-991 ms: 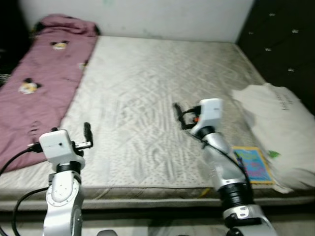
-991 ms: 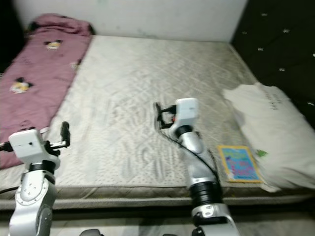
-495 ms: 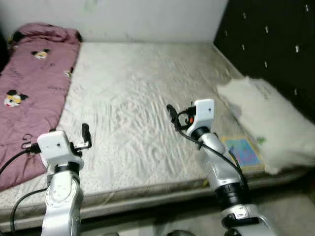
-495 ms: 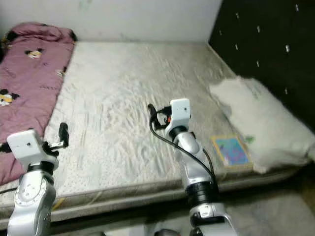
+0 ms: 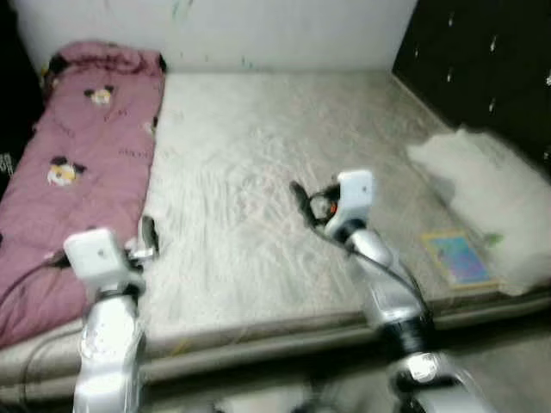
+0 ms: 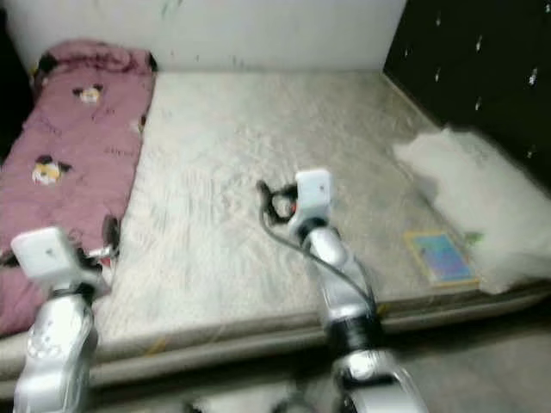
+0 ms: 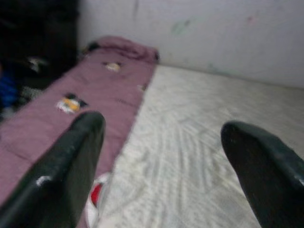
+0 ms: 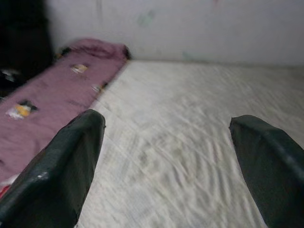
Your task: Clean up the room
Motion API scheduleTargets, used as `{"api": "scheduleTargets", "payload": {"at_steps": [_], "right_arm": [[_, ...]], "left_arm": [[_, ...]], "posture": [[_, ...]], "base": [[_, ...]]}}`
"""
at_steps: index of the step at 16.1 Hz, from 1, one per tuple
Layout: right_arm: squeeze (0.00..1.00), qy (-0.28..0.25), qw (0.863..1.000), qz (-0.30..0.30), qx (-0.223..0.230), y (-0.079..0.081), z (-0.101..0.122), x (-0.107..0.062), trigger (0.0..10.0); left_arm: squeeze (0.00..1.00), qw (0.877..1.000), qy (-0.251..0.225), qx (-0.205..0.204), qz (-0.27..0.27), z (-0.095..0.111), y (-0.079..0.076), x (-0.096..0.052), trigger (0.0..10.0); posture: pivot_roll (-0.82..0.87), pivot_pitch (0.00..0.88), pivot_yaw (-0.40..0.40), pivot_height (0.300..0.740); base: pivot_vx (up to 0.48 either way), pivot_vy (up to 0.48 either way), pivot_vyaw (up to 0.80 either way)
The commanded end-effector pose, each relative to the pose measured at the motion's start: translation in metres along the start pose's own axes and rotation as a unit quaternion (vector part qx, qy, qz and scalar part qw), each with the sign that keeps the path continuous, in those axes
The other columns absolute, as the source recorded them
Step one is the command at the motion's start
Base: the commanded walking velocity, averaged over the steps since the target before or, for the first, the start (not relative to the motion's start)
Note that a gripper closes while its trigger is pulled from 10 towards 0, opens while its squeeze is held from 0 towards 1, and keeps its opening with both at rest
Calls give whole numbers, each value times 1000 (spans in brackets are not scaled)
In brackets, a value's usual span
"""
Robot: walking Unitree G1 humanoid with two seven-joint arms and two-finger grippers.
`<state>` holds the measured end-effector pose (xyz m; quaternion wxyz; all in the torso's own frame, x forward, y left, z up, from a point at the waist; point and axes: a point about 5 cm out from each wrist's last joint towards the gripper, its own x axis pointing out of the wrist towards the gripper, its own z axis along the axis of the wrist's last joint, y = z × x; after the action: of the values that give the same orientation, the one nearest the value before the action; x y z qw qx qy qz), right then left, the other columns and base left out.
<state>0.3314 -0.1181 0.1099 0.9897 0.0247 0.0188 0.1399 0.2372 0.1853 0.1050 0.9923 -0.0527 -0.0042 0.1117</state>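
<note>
We observe a bed with a bare, pale quilted mattress [image 5: 258, 155] set against a light wall. Along our left side lies a mauve blanket [image 5: 77, 172] printed with cartoon mouse figures, bunched at the wall end. At our right, against the dark headboard, rests a white pillow [image 5: 486, 194]. Just beside the pillow, near the front edge, lies a flat colourful book [image 5: 459, 259]. The views are slightly blurred.
</note>
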Motion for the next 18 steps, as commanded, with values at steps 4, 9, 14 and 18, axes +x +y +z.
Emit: {"api": "scheduleTargets", "payload": {"at_steps": [4, 9, 14, 18], "right_arm": [[0, -12, 1000, 6, -1, 5, 6, 3, 10000], [0, -12, 1000, 9, -5, 5, 6, 4, 10000], [0, -13, 1000, 18, -13, 8, 6, 4, 10000], [0, -12, 1000, 18, -16, 9, 6, 5, 10000]], "left_arm": [[0, 1000, -6, 8, 11, 3, 7, 2, 10000], [0, 1000, -6, 7, 12, 4, 6, 2, 10000], [0, 1000, -7, 8, 14, 4, 7, 2, 10000], [0, 1000, -7, 9, 16, 4, 7, 3, 10000]], "posture": [[-4, 0, -39, 740], [-5, 0, -41, 740], [-4, 0, -41, 740], [-3, 0, -40, 740]], "base": [[0, 446, 0], [0, 446, 0], [0, 446, 171], [0, 445, 723]]}}
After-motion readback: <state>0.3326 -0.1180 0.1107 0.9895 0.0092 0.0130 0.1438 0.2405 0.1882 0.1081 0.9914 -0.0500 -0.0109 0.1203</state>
